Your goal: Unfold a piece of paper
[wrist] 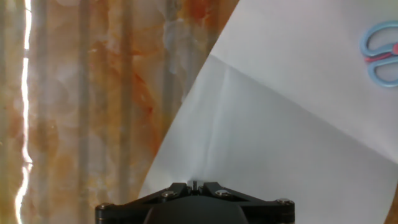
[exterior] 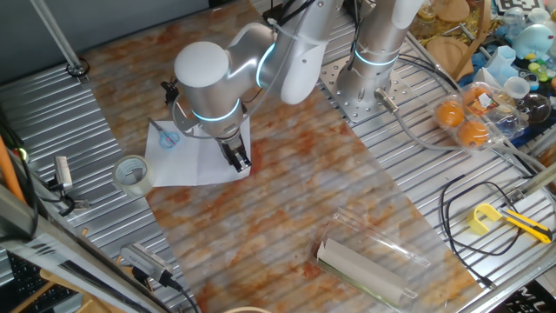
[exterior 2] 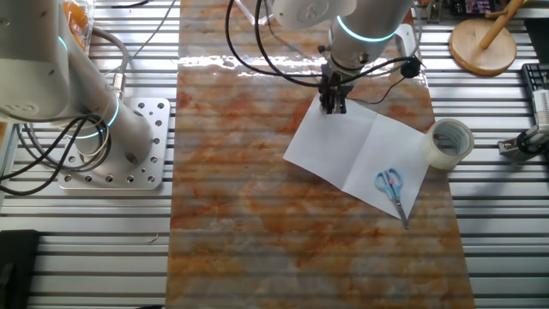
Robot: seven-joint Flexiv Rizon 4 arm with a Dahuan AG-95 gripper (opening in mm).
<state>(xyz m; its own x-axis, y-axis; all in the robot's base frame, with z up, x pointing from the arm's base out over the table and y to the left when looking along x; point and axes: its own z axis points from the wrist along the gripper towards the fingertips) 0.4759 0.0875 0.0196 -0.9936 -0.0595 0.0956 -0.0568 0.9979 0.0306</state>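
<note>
Hovering at the far edge of the piece of paper [exterior 2: 358, 150], the tool [exterior 2: 333, 105] pointed straight down, tips at or just above the sheet's corner. Paper lay flat on the marbled counter [exterior 2: 257, 223], w/ the middle crease showing as a line across it in the other fixed view and the hand view, both halves spread out. So the unfolding looked done, or nearly; judged step = release / final press at the edge. Jaws looked narrow, close together, but whether they pinched the paper or were just near it: can't tell, as the hand view hid the tips behind the tool body. Blue-handled scissors [exterior 2: 391, 190] lay on the near right part of the sheet, apparently real, not a scribble. Tape roll [exterior 2: 450, 142] sat just beside the paper's right edge. Next move prob. calls for letting go cleanly and lifting straight up, w/o dragging the corner back over the crease.
</note>
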